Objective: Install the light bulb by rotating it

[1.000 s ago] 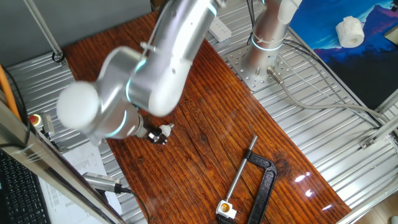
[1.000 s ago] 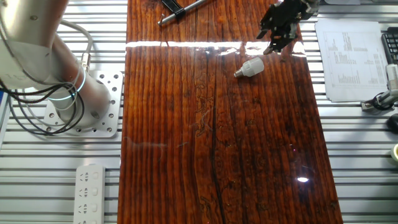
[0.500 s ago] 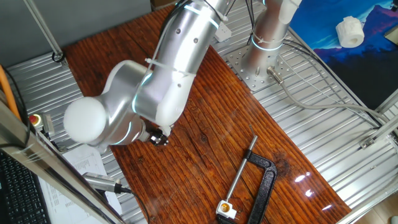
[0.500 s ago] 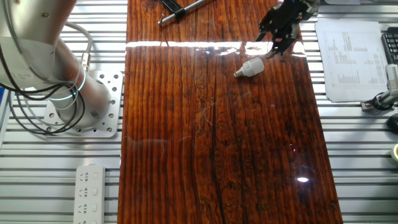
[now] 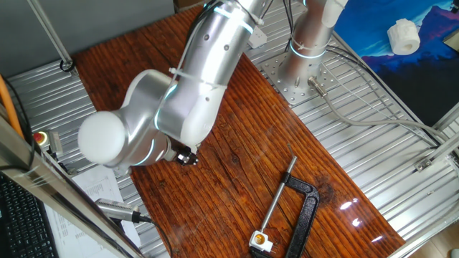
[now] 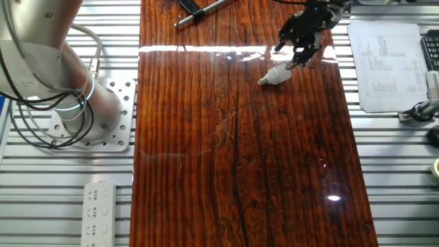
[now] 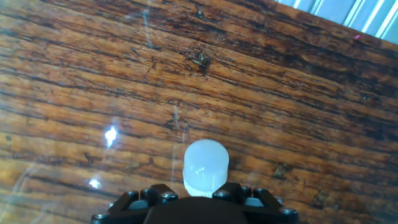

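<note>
**Bulb lying loose under the gripper**

While the light bulb point(image 6: 276, 74) lies on its side at the upper right of the desk point(image 6: 240, 151), the gripper point(image 6: 296, 53) hangs just over its dome; whether its jaws have closed cannot be told. The bulb looks light, smooth and fragile, so a gentle hold on the dome seems wisest.

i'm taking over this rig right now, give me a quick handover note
Gripper: low over the light bulb, at its dome end; whether the fingers are open or closed on it cannot be told.
Bulb: lying on its side on the wooden table, screw base pointing away from the gripper; the hand view shows its dome right at the fingers.
Black clamp: lies apart on the table.
Done: approach to the bulb.
Left: grasp, lift, carry to a socket (none in view), screw in by rotating.
</note>
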{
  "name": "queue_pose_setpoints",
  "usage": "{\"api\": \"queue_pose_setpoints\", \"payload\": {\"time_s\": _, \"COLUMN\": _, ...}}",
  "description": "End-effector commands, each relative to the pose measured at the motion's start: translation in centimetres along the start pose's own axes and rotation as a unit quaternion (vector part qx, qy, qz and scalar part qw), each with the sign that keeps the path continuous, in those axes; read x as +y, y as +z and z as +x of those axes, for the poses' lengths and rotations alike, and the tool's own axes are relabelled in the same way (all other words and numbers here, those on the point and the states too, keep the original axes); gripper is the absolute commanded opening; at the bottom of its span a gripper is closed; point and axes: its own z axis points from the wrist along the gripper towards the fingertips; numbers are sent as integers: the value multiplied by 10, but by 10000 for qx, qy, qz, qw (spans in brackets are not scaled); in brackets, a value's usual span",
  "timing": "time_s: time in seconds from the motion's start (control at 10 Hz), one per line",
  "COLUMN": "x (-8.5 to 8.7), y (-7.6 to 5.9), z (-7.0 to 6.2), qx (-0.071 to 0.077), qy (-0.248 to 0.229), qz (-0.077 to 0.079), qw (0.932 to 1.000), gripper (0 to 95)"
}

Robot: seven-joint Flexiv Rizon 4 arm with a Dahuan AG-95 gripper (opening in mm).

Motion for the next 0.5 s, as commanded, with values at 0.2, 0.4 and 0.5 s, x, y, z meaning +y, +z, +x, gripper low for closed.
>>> {"api": "queue_pose_setpoints", "payload": {"time_s": 0.2, "x": 0, "y": 3, "z": -2, "qx": -5, "qy": 50, "qz": 122, "qw": 9999, "gripper": 570}}
{"api": "queue_pose_setpoints", "payload": {"time_s": 0.4, "x": -2, "y": 8, "z": -3, "qx": -5, "qy": 52, "qz": 171, "qw": 9998, "gripper": 570}}
{"api": "queue_pose_setpoints", "payload": {"time_s": 0.5, "x": -3, "y": 9, "z": -3, "qx": -5, "qy": 45, "qz": 176, "qw": 9998, "gripper": 570}}
